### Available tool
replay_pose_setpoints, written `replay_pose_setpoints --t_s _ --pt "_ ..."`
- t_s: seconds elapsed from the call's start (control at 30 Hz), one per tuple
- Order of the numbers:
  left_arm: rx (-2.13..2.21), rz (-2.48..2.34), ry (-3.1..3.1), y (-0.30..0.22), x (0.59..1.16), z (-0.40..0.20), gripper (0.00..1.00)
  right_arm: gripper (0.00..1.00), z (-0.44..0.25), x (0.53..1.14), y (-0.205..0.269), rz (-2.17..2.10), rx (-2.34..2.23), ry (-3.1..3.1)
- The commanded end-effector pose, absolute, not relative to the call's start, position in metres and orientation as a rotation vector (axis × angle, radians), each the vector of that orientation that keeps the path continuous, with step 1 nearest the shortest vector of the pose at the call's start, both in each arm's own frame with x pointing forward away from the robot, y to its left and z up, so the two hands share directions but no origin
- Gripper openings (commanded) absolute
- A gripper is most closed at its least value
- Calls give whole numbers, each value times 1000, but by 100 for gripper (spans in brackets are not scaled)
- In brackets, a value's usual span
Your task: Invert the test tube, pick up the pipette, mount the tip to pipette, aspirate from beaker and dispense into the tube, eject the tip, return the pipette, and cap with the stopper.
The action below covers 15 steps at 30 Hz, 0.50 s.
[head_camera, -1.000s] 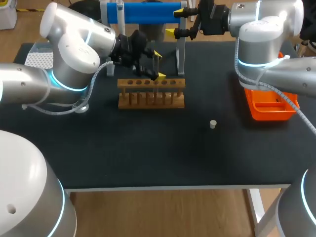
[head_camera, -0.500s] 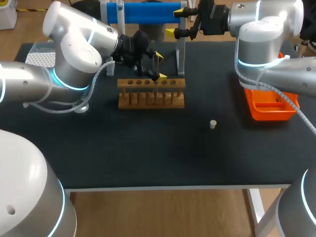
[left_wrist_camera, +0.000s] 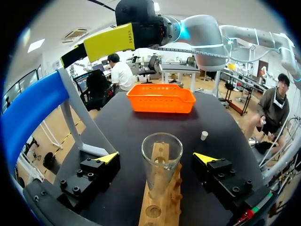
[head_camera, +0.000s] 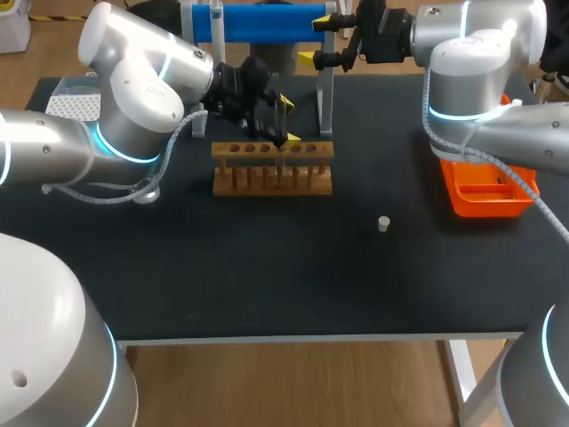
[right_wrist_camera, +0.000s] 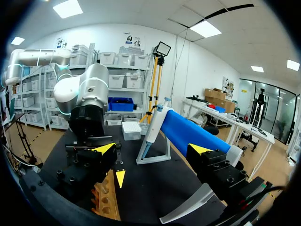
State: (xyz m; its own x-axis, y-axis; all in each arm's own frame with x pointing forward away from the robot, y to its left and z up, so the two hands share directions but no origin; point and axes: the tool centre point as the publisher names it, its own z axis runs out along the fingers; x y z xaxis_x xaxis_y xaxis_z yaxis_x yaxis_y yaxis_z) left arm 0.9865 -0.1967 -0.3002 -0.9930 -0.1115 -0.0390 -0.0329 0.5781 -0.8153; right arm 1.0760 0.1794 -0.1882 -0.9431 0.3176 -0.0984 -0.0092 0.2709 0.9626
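Left gripper (head_camera: 286,118) hangs over the wooden rack (head_camera: 272,169), fingers spread wide, one on either side of the test tube (left_wrist_camera: 162,165), neither touching the glass. The tube stands mouth-up in a rack hole, so the inversion looks done to me, and picking up the pipette (right_wrist_camera: 153,125) is the step in hand. Right gripper (right_wrist_camera: 151,149) sits at the back, twelve o'clock from the rack, fingers spread too. The pipette leans on its stand (right_wrist_camera: 157,153) ahead of them. To do this well, lift the left straight up so no finger clips the rim. Then close the right squarely on the pipette's body, clear of the plunger. The stopper (head_camera: 383,223) waits at four o'clock from the rack, the orange basket (head_camera: 484,191) at three.
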Motion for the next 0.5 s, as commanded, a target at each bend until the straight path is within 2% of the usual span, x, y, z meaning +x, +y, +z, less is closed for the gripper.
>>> replay_pose_setpoints --t_s 0.03,0.5 --pt "-125 -1398 2720 -197 988 -301 100 100 -189 1075 179 1723 286 2267" --pt "-141 -1394 2720 -196 989 -302 100 100 -189 1075 179 1723 286 2267"
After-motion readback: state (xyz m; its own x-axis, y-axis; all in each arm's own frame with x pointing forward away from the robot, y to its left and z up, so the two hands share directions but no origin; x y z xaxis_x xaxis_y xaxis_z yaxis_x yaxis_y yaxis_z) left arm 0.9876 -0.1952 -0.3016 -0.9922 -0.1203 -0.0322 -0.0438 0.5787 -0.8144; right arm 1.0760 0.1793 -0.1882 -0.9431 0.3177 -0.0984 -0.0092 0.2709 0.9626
